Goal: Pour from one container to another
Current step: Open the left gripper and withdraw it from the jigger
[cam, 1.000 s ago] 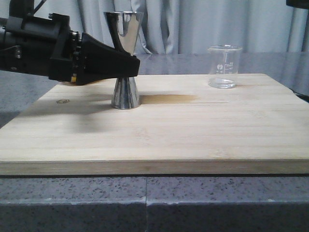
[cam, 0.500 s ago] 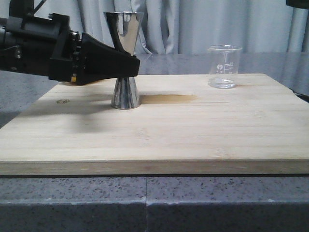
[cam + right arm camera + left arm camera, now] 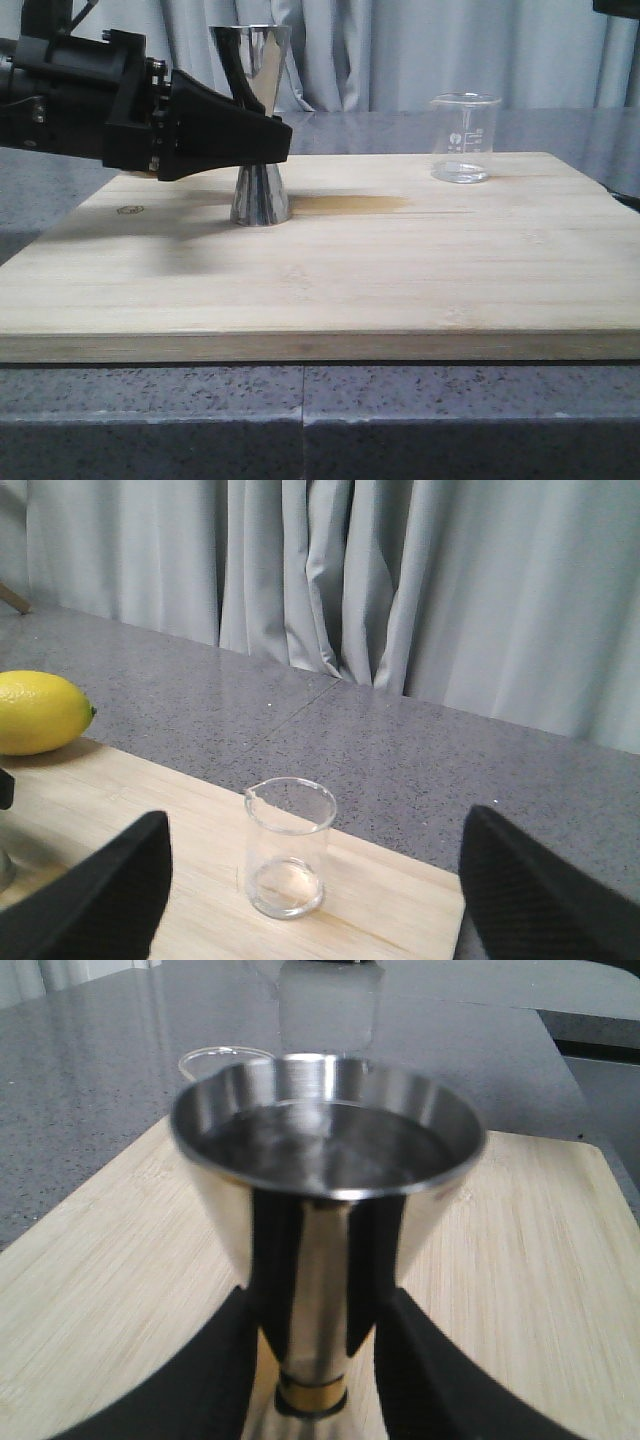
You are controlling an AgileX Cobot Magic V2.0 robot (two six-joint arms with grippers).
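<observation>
the jigger (image 3: 256, 120) is gripped at its waist by the left hand (image 3: 268, 138), w/ fingers (image 3: 225, 1365) closed on both sides just above the gold band (image 3: 311, 1396). its base is seen on or just at the board (image 3: 400, 270), left of centre; contact can't be told. dark liquid is seen in its upper cup in the left wrist view. a brownish streak (image 3: 350, 205) is seen on the board right of the base. the beaker (image 3: 464, 137) is stood upright at the board's far right, well apart from the jigger, nothing between them. the right hand (image 3: 310, 905) is held open, fingers (image 3: 90, 900) spread wide, higher than the beaker, not touching. a lemon (image 3: 42, 712) is seen at the board's edge. grey surface (image 3: 300, 420), curtain (image 3: 420, 50) behind.
</observation>
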